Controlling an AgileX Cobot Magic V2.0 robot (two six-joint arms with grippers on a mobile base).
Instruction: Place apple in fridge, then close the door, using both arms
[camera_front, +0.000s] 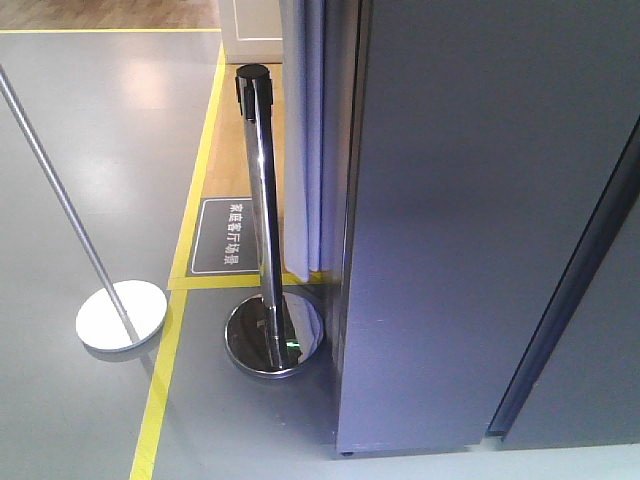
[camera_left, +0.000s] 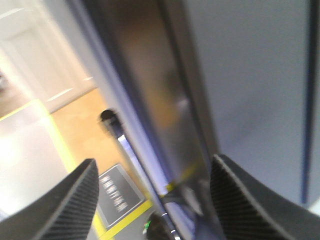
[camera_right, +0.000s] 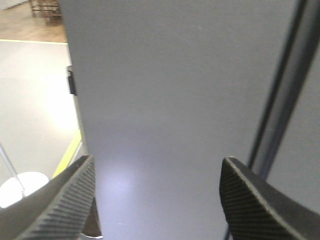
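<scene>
Floor (camera_front: 90, 150): glossy grey, marked with yellow tape lines (camera_front: 160, 385); a strip of wood-toned flooring runs beyond the tape, with a white cabinet base (camera_front: 250, 30) at the far end. One dark floor sign (camera_front: 225, 236) with white characters lies inside the taped zone. Barrier posts: two, one chrome stanchion (camera_front: 262, 200) with a black cap and mirrored round base, standing just beside the fridge (camera_front: 470, 220); one thinner tilted pole on a white disc base (camera_front: 120, 315), well apart to the side. Fridge: one, tall, dark grey, two front panels split by a dark vertical seam; the door (camera_front: 440, 250) nearest the stanchion appears closed or very nearly so, with a pale white-blue edge showing along its side. Apple: not visible in any view. The front view alone shows the fridge foot, both post bases and the sign entire. The left wrist view, blurred, shows the door edge from close by, the stanchion cap and part of the sign; the left hand (camera_left: 155, 200) is spread, holding nothing. The right wrist view faces the flat grey door panel and the seam, with the white disc at a corner; the right hand (camera_right: 157, 200) is likewise spread and unladen.
</scene>
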